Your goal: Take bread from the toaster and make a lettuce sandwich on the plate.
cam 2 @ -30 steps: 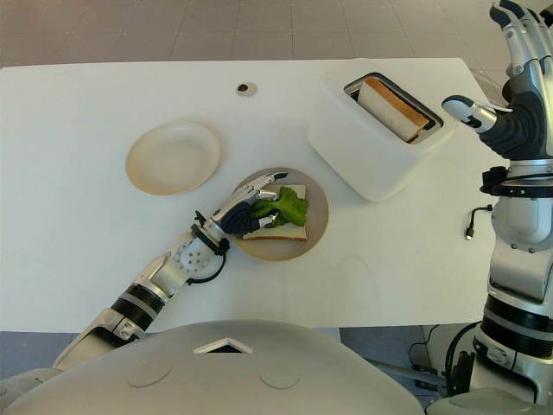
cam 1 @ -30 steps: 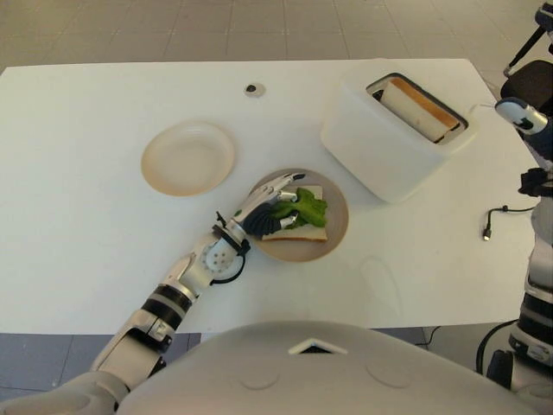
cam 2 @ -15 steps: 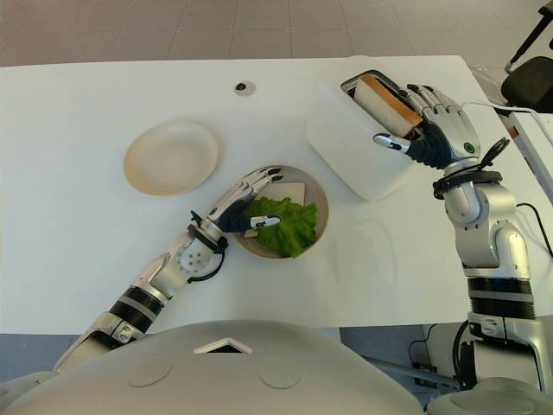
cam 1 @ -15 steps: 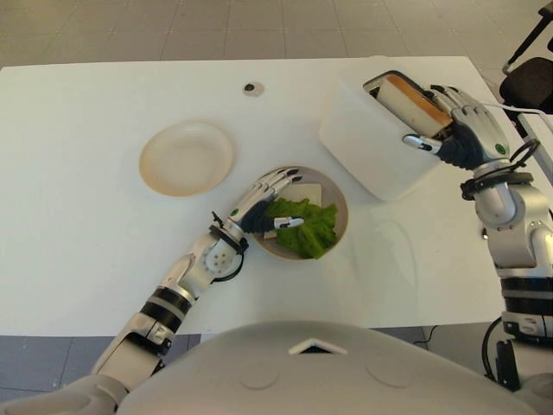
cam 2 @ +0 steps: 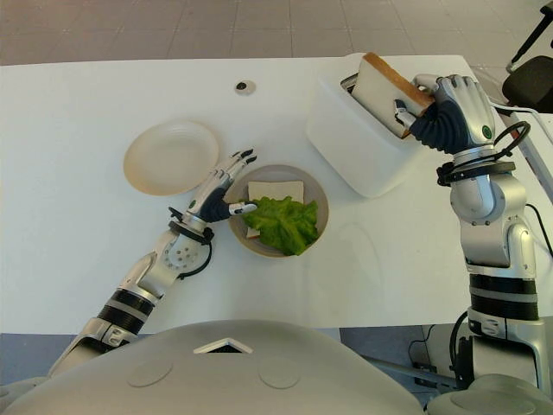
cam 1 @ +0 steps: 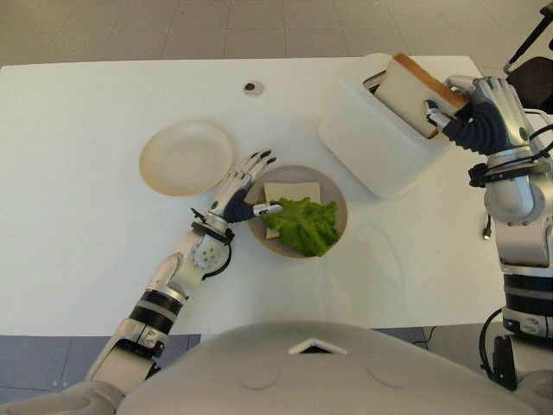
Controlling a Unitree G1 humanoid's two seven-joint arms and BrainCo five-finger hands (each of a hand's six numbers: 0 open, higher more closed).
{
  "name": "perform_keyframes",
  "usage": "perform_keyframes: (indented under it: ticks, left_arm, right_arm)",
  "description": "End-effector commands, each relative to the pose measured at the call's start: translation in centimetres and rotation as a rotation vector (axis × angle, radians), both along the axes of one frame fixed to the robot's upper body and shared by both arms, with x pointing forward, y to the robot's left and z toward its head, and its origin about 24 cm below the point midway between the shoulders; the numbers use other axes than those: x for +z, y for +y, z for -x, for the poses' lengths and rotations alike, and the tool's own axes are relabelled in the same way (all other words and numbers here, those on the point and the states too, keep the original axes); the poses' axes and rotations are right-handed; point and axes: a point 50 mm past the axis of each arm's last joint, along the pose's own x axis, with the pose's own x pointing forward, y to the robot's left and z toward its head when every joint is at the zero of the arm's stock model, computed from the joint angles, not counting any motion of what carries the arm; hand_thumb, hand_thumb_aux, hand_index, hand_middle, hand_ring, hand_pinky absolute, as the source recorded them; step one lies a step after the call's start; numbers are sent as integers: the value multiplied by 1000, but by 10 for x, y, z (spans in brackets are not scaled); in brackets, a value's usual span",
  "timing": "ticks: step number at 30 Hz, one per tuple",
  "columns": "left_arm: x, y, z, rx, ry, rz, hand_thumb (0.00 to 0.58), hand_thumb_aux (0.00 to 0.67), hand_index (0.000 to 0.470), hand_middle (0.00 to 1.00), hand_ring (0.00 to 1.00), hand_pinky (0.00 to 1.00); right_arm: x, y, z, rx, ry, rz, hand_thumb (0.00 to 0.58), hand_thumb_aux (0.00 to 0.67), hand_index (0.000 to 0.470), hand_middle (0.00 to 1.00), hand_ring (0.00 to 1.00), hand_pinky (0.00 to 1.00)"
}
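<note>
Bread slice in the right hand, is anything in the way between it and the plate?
Nothing stands on the table between them. The bread slice, in the right hand, only has to clear the toaster's wall; the left hand lies open at the plate's left rim.

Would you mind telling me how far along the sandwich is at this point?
Done: one bread slice lies on the plate with lettuce partly over it. In hand: the right hand grips a second slice raised over the toaster. Left: place it on top.

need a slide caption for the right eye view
Right hand holds a bread slice over the toaster; left hand open beside the plate of bread and lettuce.
</note>
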Motion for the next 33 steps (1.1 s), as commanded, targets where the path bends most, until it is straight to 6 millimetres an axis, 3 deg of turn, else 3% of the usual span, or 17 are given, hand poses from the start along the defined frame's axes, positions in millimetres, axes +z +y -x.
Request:
perform_keyframes:
  ticks: [1,5,13,14,15,18,20,22,24,28,31,33]
  left_arm:
    - [1,2,-1,-84,-31,-115,0,0,0,0,0,0]
    - [4,-3,-1,-137,-64,-99,0,0,0,0,0,0]
    - [4,-19,6,-270,-77,-116,0,0,0,0,0,0]
    - [1,-21,6,-283,-71,-139,307,210,147,0,0,0]
    - [-2,-22,6,-296,-65,-162,422,321,225,0,0,0]
    - [-12,-24,7,-318,-46,-224,523,460,323,0,0,0]
    - [-15,-22,6,-316,-42,-243,551,520,365,0,0,0]
    - [-16,-21,5,-309,-44,-254,577,623,437,0,0,0]
    - [-16,-20,4,-302,-49,-253,580,670,470,0,0,0]
    - [-6,-19,5,-285,-62,-157,580,670,470,0,0,0]
    - [8,-21,7,-288,-60,-33,554,528,370,0,0,0]
    - [18,-22,5,-289,-63,37,551,520,365,0,0,0]
  right_arm:
    - [9,3,2,9,-70,-78,580,670,470,1000,1000,1000]
    - [17,4,1,13,-135,-136,580,670,470,1000,1000,1000]
    - [7,8,-2,25,-107,-149,580,670,470,1000,1000,1000]
    - [6,9,-2,28,-104,-152,580,670,470,1000,1000,1000]
    - [5,11,-2,31,-103,-154,580,670,470,1000,1000,1000]
    - [4,13,-2,38,-99,-157,580,670,470,1000,1000,1000]
    - [3,13,-2,41,-96,-158,580,670,470,1000,1000,1000]
    - [2,14,-2,41,-94,-159,580,670,470,1000,1000,1000]
    - [0,15,-2,45,-90,-160,580,670,470,1000,1000,1000]
    - [-2,18,-2,52,-80,-162,580,670,470,1000,1000,1000]
    - [-4,18,-2,54,-73,-161,580,670,470,1000,1000,1000]
    - [-4,19,-2,57,-72,-161,580,670,470,1000,1000,1000]
